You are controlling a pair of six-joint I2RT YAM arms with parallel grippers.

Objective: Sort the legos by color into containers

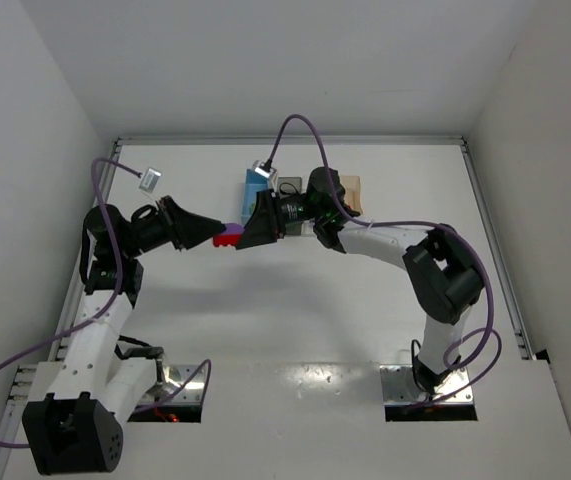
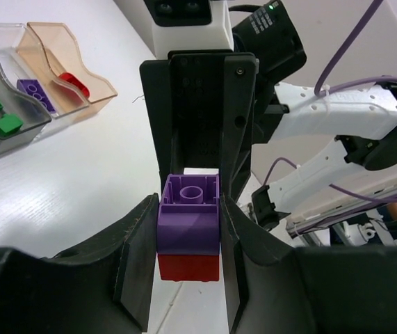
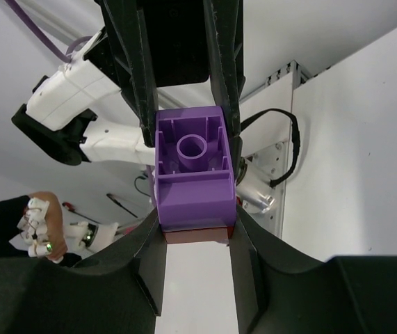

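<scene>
Joined bricks, purple on red: held above the table, with left gripper and right gripper both clenched on them. Risk: an uneven pull slips one grip, and the freed half drops short of the bins.

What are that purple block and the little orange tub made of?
The purple block: likely hard moulded plastic, smooth, slight sheen; crisp ribs and hollow tube underneath. The orange tub: probably thin glossy plastic, translucent; the table shows through its walls.
</scene>
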